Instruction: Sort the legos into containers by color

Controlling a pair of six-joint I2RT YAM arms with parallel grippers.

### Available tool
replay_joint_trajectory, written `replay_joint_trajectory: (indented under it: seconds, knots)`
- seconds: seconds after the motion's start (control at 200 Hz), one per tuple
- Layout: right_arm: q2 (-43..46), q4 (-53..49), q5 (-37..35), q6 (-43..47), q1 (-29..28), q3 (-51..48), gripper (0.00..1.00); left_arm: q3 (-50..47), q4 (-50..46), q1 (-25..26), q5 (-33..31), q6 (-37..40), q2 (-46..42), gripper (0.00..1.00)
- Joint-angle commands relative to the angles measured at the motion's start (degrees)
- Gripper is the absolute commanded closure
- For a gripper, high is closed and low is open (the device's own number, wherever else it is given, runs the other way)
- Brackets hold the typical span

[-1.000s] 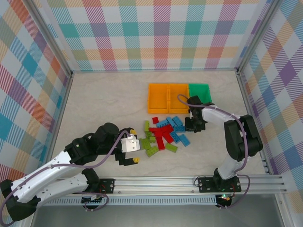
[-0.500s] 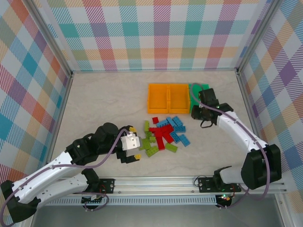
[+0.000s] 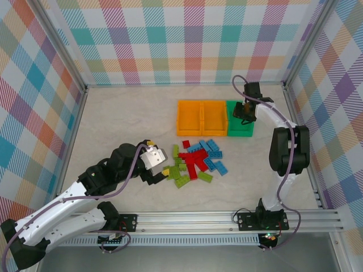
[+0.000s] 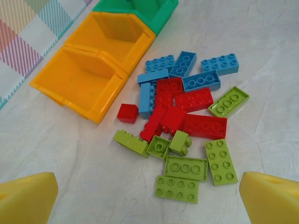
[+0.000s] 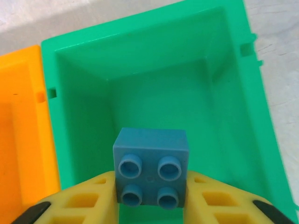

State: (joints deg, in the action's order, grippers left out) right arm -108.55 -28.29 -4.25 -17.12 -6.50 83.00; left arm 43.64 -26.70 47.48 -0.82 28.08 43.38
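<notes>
Lab robot cell
Pastel plaid panel walls (image 3: 193, 39) on silver aluminium posts (image 3: 59, 45) enclose a pale marbled tabletop (image 3: 125, 119) fronted by a slotted aluminium rail (image 3: 187, 218).

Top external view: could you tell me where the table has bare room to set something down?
Bare: the table left of the orange bins and beyond the left gripper; also the strip right of the brick pile. Crowded: between pile and bins.
</notes>
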Motion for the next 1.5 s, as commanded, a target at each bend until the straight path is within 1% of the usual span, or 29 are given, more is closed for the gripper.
replay_joint_trajectory:
  seconds: [0.0, 0.065, 0.2, 0.32, 0.38, 0.43, 0.485, 0.565, 0.655, 0.73, 0.8, 0.935, 1.04, 1.115, 1.18, 1.28, 1.495]
  knots:
    - [0.60, -0.54, 2.28, -0.09, 0.03, 1.86, 0.57, -0.59, 2.16, -1.40, -2.38, -2.99, -0.22, 0.00]
    - [1.29, -0.54, 2.42, -0.49, 0.05, 1.25, 0.51, -0.67, 2.85, -2.03, -2.39, -4.53, 0.12, 0.00]
    - [5.69, -0.17, 1.88, -0.52, 0.12, -1.09, 0.43, 0.32, 2.84, -3.36, -3.35, -7.96, 1.45, 0.00]
    - [12.10, -1.06, 2.87, -1.99, 0.11, -4.22, 0.39, 3.69, -0.21, -4.41, -8.48, -13.93, 4.55, 0.00]
    - [16.17, -1.80, 5.91, -2.95, 0.09, -6.83, 0.39, 7.10, -3.49, -4.93, -11.17, -17.03, 7.20, 0.00]
    - [20.06, -2.15, 10.43, -3.95, 0.02, -9.75, 0.38, 9.96, -6.17, -5.10, -12.86, -19.92, 9.60, 0.00]
    - [24.71, -2.83, 15.68, -4.74, -0.57, -13.36, 0.38, 13.22, -8.75, -5.07, -13.82, -24.85, 12.74, 0.00]
    - [31.03, -6.30, 20.85, -4.08, -4.06, -17.04, 0.38, 17.54, -12.39, -5.04, -15.27, -34.40, 17.72, 0.00]
    - [36.40, -13.29, 20.78, -1.85, -11.45, -19.08, 0.37, 19.94, -14.12, -5.25, -15.59, -44.28, 23.41, 0.00]
    - [39.22, -17.01, 20.37, -2.14, -17.51, -20.68, 0.36, 20.02, -11.99, -5.62, -13.40, -49.51, 27.34, 0.01]
    - [40.57, -18.49, 20.59, -4.28, -21.53, -21.72, 0.36, 19.60, -8.91, -6.48, -10.90, -52.63, 31.32, 0.03]
    - [41.09, -19.53, 17.84, -7.48, -29.36, -21.58, 0.36, 21.37, -5.21, -7.97, -5.85, -55.44, 41.20, 0.09]
    - [41.01, -18.10, 16.76, -8.91, -32.59, -22.00, 0.35, 22.87, -1.99, -7.97, -2.63, -55.57, 47.94, 0.13]
    - [40.72, -17.42, 16.15, -9.36, -33.02, -22.46, 0.35, 22.90, 0.52, -7.94, -1.93, -56.62, 51.43, 0.17]
    - [40.59, -17.35, 15.70, -9.42, -33.08, -22.60, 0.35, 22.97, 1.43, -8.02, -3.12, -57.39, 53.85, 0.21]
    - [41.10, -16.63, 15.11, -9.33, -33.14, -23.30, 0.34, 22.87, 2.60, -8.19, -4.40, -58.03, 56.73, 0.31]
    - [40.83, -16.70, 14.45, -8.63, -33.04, -22.81, 0.34, 22.13, 5.47, -8.46, -5.77, -58.47, 60.26, 0.45]
